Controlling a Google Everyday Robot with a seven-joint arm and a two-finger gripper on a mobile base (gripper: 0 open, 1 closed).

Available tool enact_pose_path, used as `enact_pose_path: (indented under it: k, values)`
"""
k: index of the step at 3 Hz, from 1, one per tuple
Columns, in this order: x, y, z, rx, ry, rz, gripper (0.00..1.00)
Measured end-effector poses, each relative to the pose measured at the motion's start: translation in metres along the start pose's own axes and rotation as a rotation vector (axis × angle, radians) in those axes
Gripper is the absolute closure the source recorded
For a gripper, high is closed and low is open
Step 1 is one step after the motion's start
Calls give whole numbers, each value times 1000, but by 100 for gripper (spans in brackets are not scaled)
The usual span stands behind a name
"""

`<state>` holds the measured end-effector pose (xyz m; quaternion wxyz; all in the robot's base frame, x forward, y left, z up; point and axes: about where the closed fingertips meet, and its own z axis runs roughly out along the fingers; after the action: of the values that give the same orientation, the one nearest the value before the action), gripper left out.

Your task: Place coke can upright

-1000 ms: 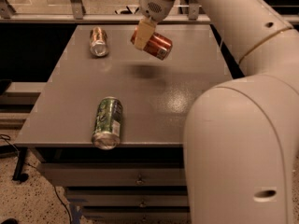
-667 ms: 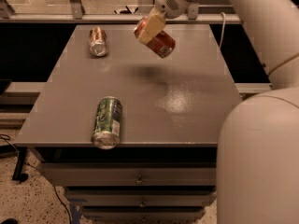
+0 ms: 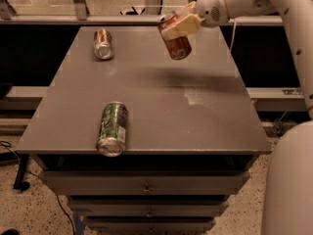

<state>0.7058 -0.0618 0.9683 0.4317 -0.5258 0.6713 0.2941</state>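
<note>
coke can (image 3: 179, 48) swung right, nearer upright | gripper (image 3: 177, 28) clamped on its upper half, above the table (image 3: 146, 121) | probably light, slick, dents easy, so grip mid-body gently

A robot gripper (image 3: 180, 26) is clasping a red coke can (image 3: 176, 45), holding it tilted in the air above the far right of a grey table (image 3: 161, 97). A green can (image 3: 113, 128) is lying sideways near the front edge, and a brownish-orange can (image 3: 103, 43) is lying far left.
</note>
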Motion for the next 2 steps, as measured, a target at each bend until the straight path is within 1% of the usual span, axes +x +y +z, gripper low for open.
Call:
enact_pose_path:
  k: [1,2]
  values:
    - [11,-3,-18,-8,-136,-4,100]
    - [26,-2,-31,-9,-220,-20,100]
